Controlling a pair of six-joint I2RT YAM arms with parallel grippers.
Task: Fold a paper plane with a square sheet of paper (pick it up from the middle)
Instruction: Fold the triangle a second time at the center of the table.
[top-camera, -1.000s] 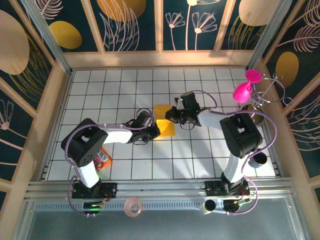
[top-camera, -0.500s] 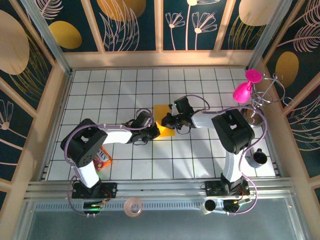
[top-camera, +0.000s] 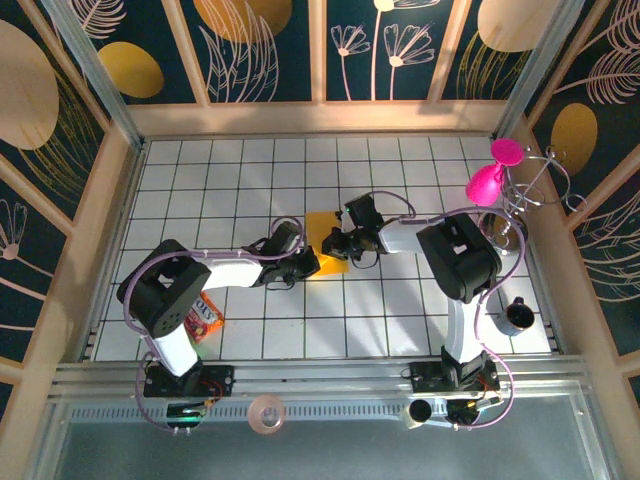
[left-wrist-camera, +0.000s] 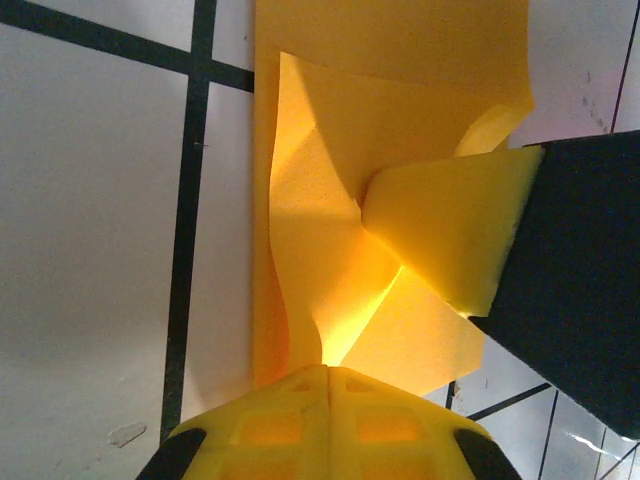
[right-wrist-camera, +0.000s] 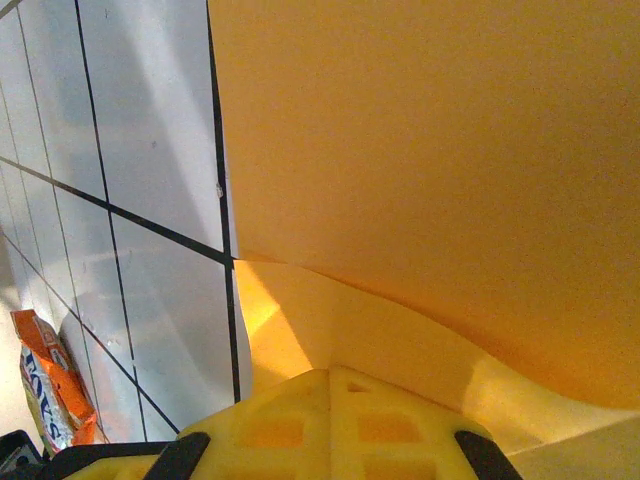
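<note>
The square sheet of paper (top-camera: 320, 226) is orange-yellow and lies mid-table, bent into raised folds. My left gripper (top-camera: 311, 263) comes at it from the left; its yellow fingers (left-wrist-camera: 300, 420) are shut, with the paper (left-wrist-camera: 310, 220) rising out of their tips. My right gripper (top-camera: 334, 243) reaches in from the right and is shut on the sheet's other side. In the right wrist view its closed fingers (right-wrist-camera: 290, 430) sit under a curved flap of the paper (right-wrist-camera: 430, 150). The right gripper's yellow finger (left-wrist-camera: 450, 230) also meets the creases in the left wrist view.
A crinkly orange snack packet (top-camera: 205, 315) lies by the left arm's base and shows again (right-wrist-camera: 48, 385) in the right wrist view. A pink balloon figure (top-camera: 490, 180) and a dark cup (top-camera: 518, 315) stand at the right. A tape roll (top-camera: 267, 413) rests on the front rail.
My right gripper has come down onto the paper, and its arm has swung left with it. The sheet looks more bunched. The left arm has hardly moved.
</note>
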